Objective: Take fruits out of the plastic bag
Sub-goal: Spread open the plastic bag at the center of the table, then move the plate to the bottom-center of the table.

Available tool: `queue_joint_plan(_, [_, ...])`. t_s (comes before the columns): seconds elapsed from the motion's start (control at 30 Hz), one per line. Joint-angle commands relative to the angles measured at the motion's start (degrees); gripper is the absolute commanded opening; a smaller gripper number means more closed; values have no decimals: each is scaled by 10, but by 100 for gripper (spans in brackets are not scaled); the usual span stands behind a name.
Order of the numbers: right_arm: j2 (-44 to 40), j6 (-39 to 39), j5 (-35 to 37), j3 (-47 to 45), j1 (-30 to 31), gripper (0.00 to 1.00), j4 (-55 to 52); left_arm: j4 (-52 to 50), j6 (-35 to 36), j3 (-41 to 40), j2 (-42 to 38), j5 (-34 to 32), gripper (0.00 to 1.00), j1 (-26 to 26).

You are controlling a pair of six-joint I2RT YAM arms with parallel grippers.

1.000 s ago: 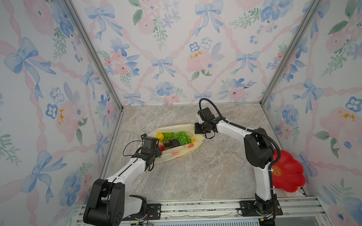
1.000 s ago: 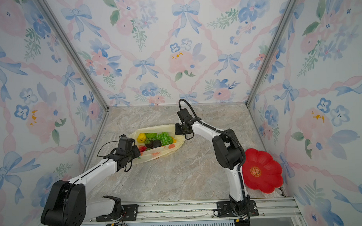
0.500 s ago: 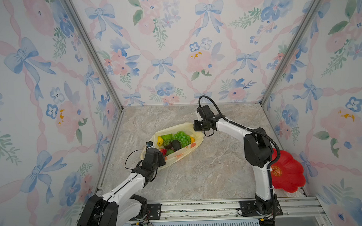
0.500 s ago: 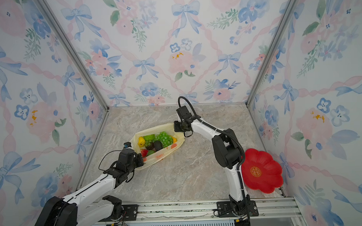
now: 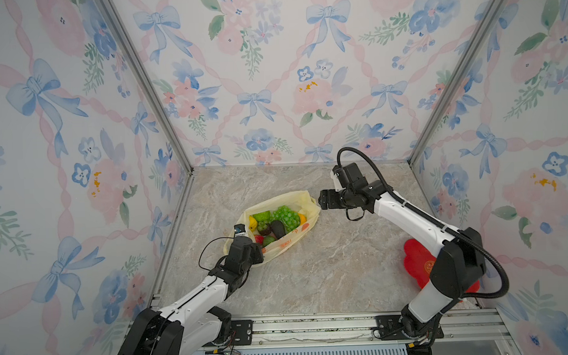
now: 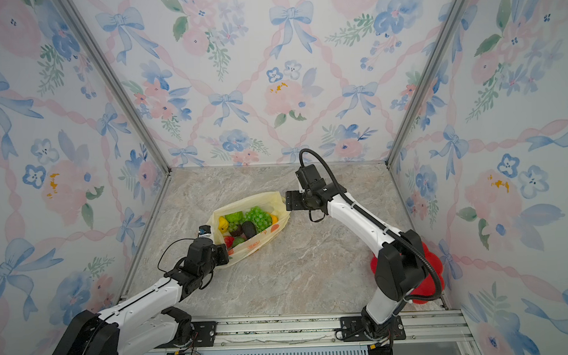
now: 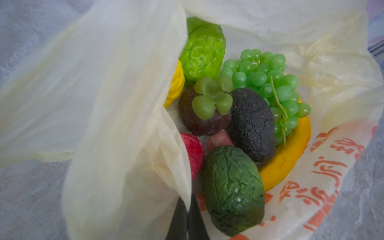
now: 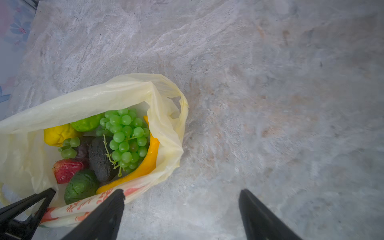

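Note:
The plastic bag [image 5: 280, 245] [image 6: 250, 244] lies open on the marble table, pale yellow with orange print. It holds the fruits: a green grape bunch [image 5: 286, 216] [image 7: 266, 83], a dark avocado [image 7: 251, 124], a banana [image 8: 145, 164], a lemon [image 8: 56, 134], a strawberry [image 7: 193, 153] and a bumpy green fruit [image 7: 232, 191]. My left gripper [image 5: 258, 251] [image 7: 187, 204] is shut on the bag's near rim, with film between its fingers. My right gripper [image 5: 321, 201] [image 8: 180, 194] hovers open just past the bag's far end, holding nothing.
A red flower-shaped plate [image 5: 415, 261] lies at the right edge of the table, partly behind the right arm. Patterned walls close in the left, back and right sides. Bare marble [image 5: 328, 264] stretches between the bag and the plate.
The right gripper has opened and let go of the bag's far rim. The left arm has drawn back toward the front, pulling the bag's near rim along.

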Motion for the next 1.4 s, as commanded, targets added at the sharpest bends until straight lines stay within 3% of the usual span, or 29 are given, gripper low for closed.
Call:
queue_joint_plan(0.0, [-59, 34, 68, -73, -47, 89, -86, 21, 17, -11, -11, 4, 0, -5])
queue_joint_plan(0.17, [-151, 84, 109, -167, -121, 95, -120, 37, 15, -17, -6, 7, 0, -7])
queue_joint_plan(0.37, [-227, 147, 105, -279, -240, 98, -120, 38, 16, -22, -17, 14, 0, -7])
queue_joint_plan(0.63, [-235, 157, 62, -367, -318, 99, -56, 42, 16, -24, -17, 16, 0, -7])
queue_joint_plan(1.0, [-143, 166, 28, -377, -285, 99, 0, 49, 17, -29, -23, 14, 0, -6])
queue_joint_plan(1.37, [-87, 210, 31, -323, -118, 99, -2, 49, 18, -33, -34, 8, 0, -7])
